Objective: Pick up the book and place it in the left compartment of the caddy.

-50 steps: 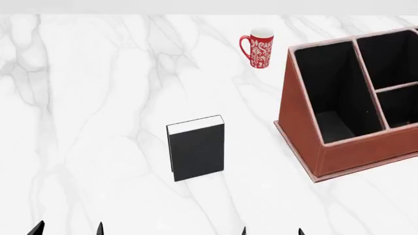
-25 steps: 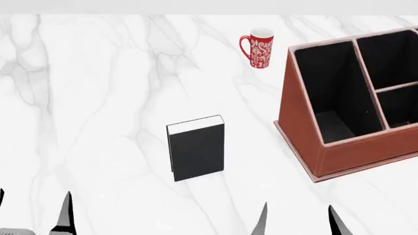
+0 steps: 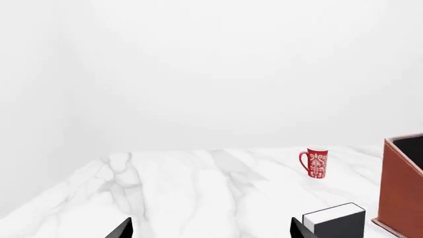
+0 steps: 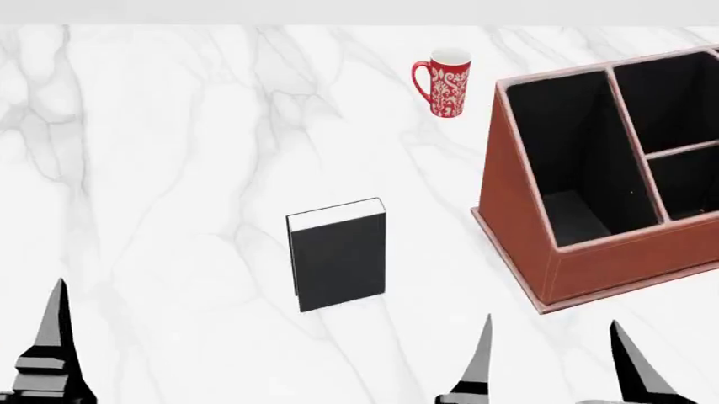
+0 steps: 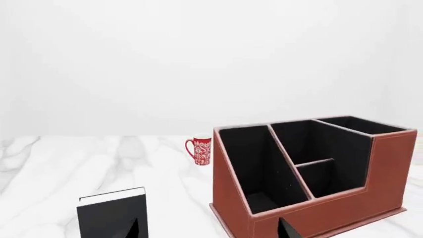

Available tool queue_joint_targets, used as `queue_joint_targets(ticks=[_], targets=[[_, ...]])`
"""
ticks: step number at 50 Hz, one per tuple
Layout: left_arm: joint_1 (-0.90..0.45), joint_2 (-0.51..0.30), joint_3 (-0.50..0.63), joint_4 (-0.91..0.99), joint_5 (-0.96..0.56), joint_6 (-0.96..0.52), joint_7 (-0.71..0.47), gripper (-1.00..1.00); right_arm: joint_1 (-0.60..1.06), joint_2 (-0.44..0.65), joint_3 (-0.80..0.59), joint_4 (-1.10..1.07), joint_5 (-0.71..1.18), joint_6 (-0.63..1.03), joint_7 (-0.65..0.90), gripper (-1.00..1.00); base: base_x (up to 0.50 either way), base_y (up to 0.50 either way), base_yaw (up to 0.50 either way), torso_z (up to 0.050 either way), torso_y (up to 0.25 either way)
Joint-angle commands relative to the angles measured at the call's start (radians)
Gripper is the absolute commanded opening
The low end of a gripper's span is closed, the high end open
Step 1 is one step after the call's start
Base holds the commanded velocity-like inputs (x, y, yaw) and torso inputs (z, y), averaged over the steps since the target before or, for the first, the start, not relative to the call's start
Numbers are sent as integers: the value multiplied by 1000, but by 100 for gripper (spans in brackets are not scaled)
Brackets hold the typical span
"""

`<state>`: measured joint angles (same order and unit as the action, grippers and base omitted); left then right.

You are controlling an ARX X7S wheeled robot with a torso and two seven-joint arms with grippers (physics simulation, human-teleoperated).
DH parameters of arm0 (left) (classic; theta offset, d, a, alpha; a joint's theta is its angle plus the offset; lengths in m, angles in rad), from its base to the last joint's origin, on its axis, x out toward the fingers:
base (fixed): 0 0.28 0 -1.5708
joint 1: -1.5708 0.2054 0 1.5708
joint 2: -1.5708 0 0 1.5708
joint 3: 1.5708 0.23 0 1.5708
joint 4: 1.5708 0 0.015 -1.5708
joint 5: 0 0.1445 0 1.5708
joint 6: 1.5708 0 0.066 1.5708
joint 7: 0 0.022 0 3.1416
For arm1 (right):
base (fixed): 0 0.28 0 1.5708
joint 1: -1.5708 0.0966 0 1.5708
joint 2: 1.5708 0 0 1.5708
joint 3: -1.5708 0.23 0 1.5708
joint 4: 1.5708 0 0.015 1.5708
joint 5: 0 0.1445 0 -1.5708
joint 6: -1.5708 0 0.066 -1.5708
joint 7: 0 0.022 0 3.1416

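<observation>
Book (image 4: 336,254) is standing upright on the desk (image 4: 168,168), white page edge facing up, untouched and clear of both hands. Caddy (image 4: 607,181) is sitting well to its right, not touching it. Left compartment (image 4: 567,160) is showing only black lining inside. Red-and-white mug (image 4: 443,82) is standing farther back, between book and caddy, nearer the caddy's back corner. Right hand (image 4: 551,358) is hovering at the near edge, in front of the gap between book and caddy, fingers spread apart, gripping nothing. Left hand (image 3: 210,229) is hovering near-left of the book, fingers wide apart too, gripping nothing.
</observation>
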<state>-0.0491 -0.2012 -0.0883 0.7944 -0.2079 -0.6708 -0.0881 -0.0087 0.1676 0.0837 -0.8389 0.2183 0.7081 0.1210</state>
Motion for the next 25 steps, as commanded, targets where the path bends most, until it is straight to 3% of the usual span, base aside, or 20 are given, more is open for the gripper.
queue_joint_targets(ticks=[1,4,20,22,25], targets=[[-7,-14,-31,77,-38,-54,-6,100,25,14,40,-70,50,86,10,100,0,0,0,0,0],[-4,-17,-37,82,-44,-53,-5,100,2,7,69,-78,90,46,-22,100,164,0,0,0,0],[17,-29,-74,165,-71,-63,-21,100,-5,27,78,-123,107,61,-2,100,497,0,0,0,0],[17,-30,-74,161,-70,-59,-24,100,-20,29,63,-113,72,-8,0,100,178,0,0,0,0],[18,-31,-68,155,-65,-50,-26,100,-21,27,82,-124,115,14,-10,100,0,0,0,0,0]])
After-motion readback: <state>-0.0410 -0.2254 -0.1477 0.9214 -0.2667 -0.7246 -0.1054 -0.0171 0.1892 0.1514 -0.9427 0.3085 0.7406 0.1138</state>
